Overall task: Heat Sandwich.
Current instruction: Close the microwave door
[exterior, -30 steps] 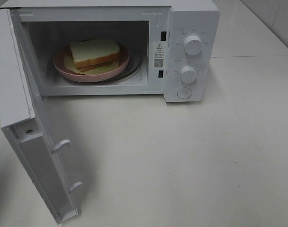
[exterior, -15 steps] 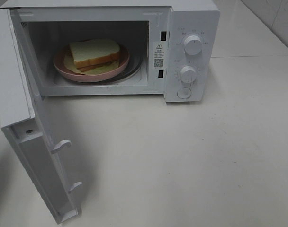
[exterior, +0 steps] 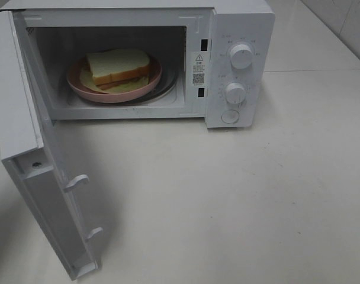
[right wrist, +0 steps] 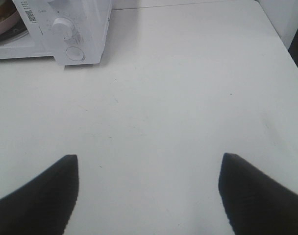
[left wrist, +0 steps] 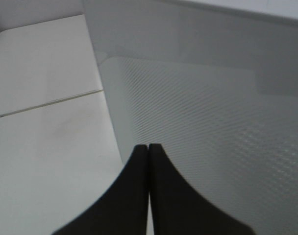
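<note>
The sandwich (exterior: 118, 64), white bread with a brown crust, lies on a round pink plate (exterior: 112, 96) inside the open white microwave (exterior: 239, 23). Its door (exterior: 17, 112) is swung wide toward the front left. Neither gripper shows in the exterior high view. In the left wrist view my left gripper (left wrist: 149, 147) is shut with nothing in it, its tips close to the door's dotted outer panel (left wrist: 198, 127). My right gripper (right wrist: 149, 164) is open and empty above bare table, well back from the microwave's control panel (right wrist: 65, 29); a sliver of the plate (right wrist: 4, 24) shows there.
Two round knobs (exterior: 241, 56) (exterior: 235, 93) and a round button (exterior: 230, 116) sit on the microwave's right panel. The white table (exterior: 227, 201) stretches in front and to the right. Two door latches (exterior: 78, 181) stick out from the open door's inner edge.
</note>
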Action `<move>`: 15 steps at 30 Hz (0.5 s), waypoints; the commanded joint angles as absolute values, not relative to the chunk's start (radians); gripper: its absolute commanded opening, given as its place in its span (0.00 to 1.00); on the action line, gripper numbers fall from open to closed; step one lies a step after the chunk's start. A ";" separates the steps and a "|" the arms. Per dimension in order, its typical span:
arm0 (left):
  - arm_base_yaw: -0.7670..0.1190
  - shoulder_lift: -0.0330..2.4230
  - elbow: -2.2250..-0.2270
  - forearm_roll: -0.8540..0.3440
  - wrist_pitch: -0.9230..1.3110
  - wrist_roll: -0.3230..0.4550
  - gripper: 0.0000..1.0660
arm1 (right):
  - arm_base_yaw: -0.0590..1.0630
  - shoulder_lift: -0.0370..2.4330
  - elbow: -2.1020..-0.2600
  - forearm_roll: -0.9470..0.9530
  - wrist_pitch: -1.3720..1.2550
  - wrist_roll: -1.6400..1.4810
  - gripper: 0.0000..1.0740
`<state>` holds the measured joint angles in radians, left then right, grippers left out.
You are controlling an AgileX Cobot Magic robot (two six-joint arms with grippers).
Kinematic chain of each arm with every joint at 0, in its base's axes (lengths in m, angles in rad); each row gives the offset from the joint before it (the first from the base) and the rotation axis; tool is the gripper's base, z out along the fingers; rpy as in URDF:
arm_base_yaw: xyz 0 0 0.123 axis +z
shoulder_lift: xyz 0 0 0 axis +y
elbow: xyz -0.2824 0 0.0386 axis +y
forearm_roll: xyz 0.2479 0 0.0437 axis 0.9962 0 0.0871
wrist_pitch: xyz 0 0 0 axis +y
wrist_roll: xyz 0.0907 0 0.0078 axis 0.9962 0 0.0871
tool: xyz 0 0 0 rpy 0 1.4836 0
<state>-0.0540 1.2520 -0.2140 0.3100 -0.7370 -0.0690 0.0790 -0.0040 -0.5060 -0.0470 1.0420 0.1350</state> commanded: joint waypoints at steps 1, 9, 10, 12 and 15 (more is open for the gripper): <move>-0.061 1.274 -0.215 0.368 -0.803 -0.093 0.00 | 0.070 -0.031 -0.505 -0.041 1.038 0.134 0.71; -0.186 1.376 -0.261 0.381 -0.834 -0.107 0.00 | 0.070 -0.031 -0.505 -0.041 1.038 0.136 0.71; -0.186 1.376 -0.261 0.381 -0.834 -0.107 0.00 | 0.070 -0.031 -0.505 -0.041 1.038 0.136 0.71; -0.209 1.396 -0.273 0.378 -0.837 -0.107 0.00 | 0.070 -0.031 -0.505 -0.041 1.038 0.136 0.71; -0.239 1.425 -0.294 0.370 -0.843 -0.107 0.00 | 0.070 -0.031 -0.505 -0.041 1.038 0.136 0.71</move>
<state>-0.2220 1.4170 -0.2770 0.3750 -0.8230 -0.1030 0.0790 -0.0040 -0.5060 -0.0460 1.0420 0.1350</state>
